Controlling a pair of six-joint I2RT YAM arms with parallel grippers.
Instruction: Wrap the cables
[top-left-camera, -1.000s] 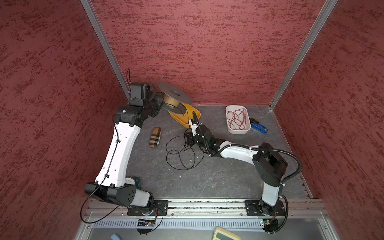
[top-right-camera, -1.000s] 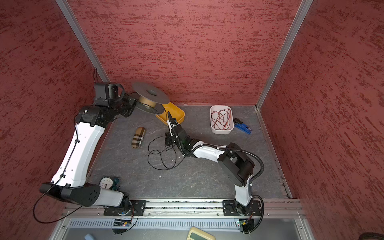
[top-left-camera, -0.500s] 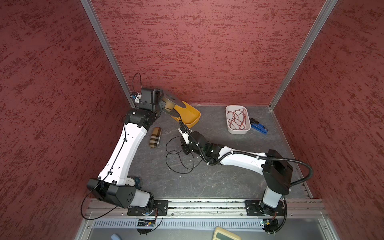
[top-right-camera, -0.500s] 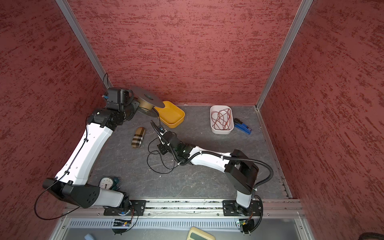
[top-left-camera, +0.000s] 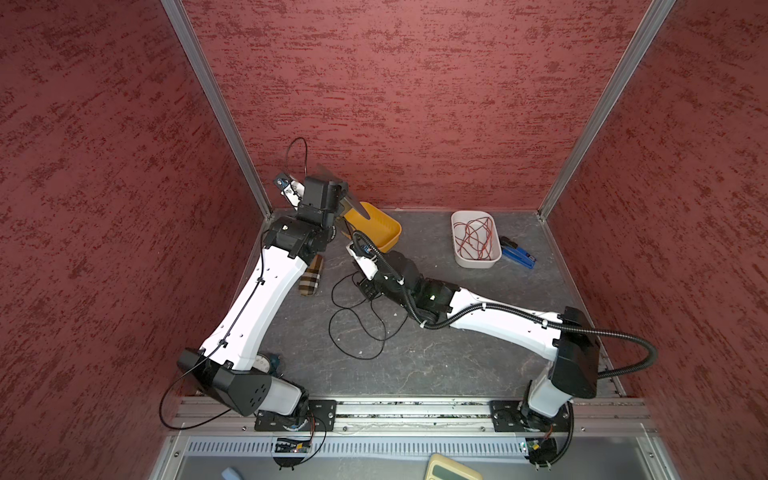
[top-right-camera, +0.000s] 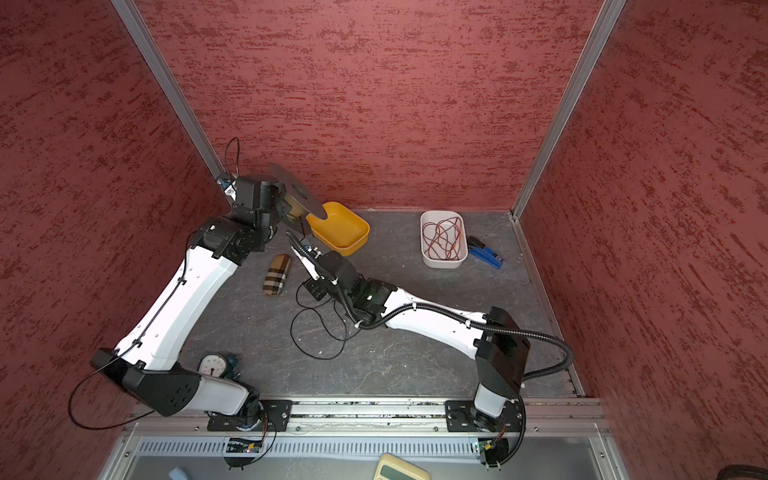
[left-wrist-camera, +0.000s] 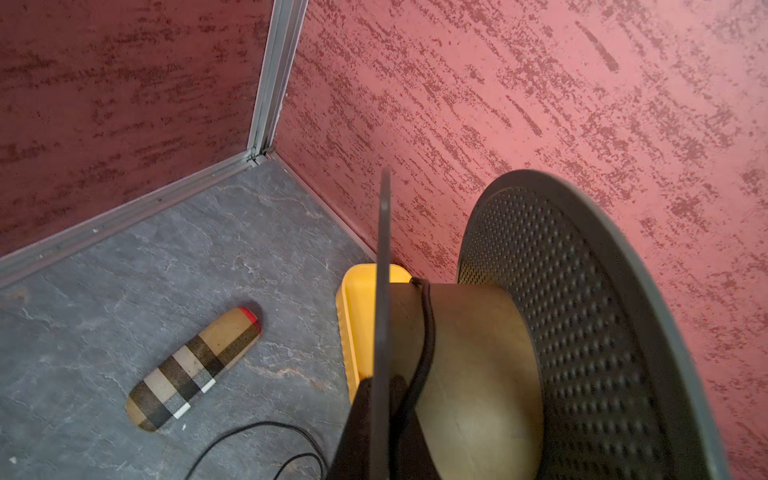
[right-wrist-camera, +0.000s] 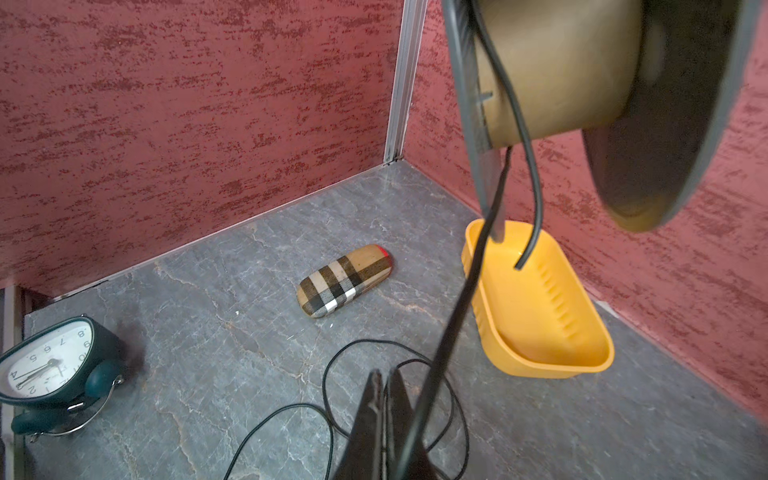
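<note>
Currently, grey spool (left-wrist-camera: 582, 332) is clamped by one flange in left gripper (left-wrist-camera: 380, 399), raised near yellow tray (right-wrist-camera: 498, 345); black cable (right-wrist-camera: 450, 328) is pinched taut in clenched right gripper (right-wrist-camera: 385, 382), one turn on core, remainder looped on table (top-left-camera: 436, 365); dangling free end could be dragged off if tension is overdone.

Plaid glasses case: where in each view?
In a top view: tan plaid glasses case on the floor, below-left of the yellow plastic tray.
In a top view: case below-left of tray.
Left wrist: case on floor beside tray.
Right wrist: case between tray and green alarm clock.
Shared landmark: the tray.
</note>
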